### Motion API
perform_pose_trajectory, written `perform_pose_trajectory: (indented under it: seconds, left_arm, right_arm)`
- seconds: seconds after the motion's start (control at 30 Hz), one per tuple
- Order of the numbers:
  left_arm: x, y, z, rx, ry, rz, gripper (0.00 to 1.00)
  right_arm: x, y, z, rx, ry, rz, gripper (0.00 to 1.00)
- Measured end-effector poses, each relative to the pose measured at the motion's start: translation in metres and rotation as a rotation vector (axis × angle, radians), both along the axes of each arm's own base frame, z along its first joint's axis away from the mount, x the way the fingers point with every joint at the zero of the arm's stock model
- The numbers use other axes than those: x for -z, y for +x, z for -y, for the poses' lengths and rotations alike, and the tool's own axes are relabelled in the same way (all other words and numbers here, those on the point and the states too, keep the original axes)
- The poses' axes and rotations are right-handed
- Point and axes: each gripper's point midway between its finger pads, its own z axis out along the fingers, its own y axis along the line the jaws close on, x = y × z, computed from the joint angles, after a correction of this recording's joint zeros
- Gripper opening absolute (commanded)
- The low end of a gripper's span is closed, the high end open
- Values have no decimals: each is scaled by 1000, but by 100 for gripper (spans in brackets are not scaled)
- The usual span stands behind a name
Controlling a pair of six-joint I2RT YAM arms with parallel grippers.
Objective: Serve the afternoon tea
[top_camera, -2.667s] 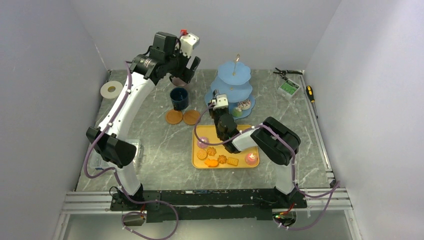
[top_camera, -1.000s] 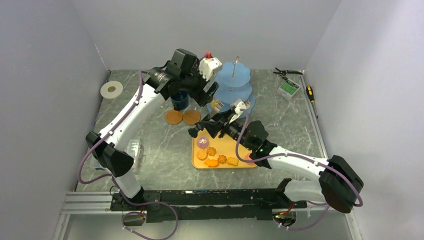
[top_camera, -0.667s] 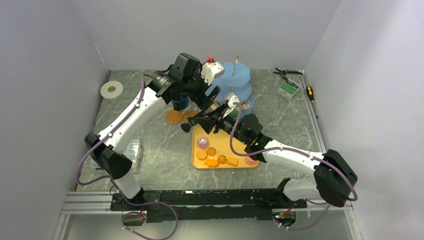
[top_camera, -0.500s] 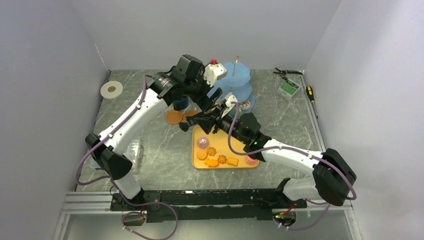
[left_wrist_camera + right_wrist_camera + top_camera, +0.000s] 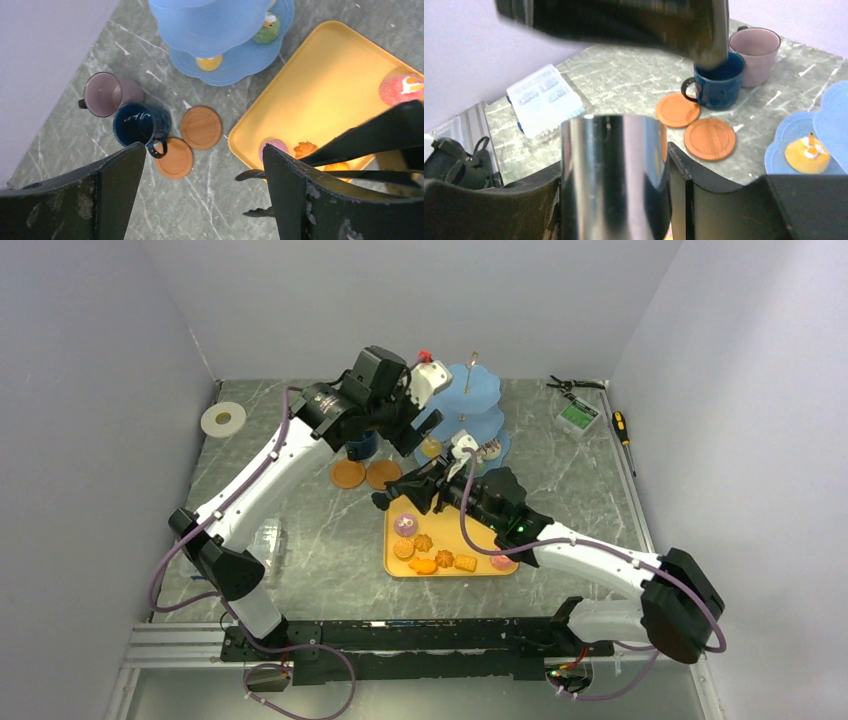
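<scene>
Right tool [image 5: 615,207] clamped on tongs [image 5: 614,160], shiny metal part between its fingers. Left tool [image 5: 202,152] spread wide, empty, above dark-blue mug [image 5: 137,127] and coasters [image 5: 201,127].

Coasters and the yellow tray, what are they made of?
Coasters: probably wood or bamboo. They are matte warm brown with a turned ring near the edge. Tray: likely plastic, with a smooth, even yellow surface, a slight sheen and rounded corners.
</scene>
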Motion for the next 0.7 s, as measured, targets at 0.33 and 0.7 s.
perform_pose_trajectory:
  seconds: [0.33, 0.7]
  left_arm:
    - [-8, 32, -67, -207, -17, -31, 93]
    - [-12, 44, -107, -323, -89, -79, 93]
  right_arm:
    - [34, -8, 27, 58, -114, -24, 54]
    - [67, 0, 26, 87, -225, -18, 54]
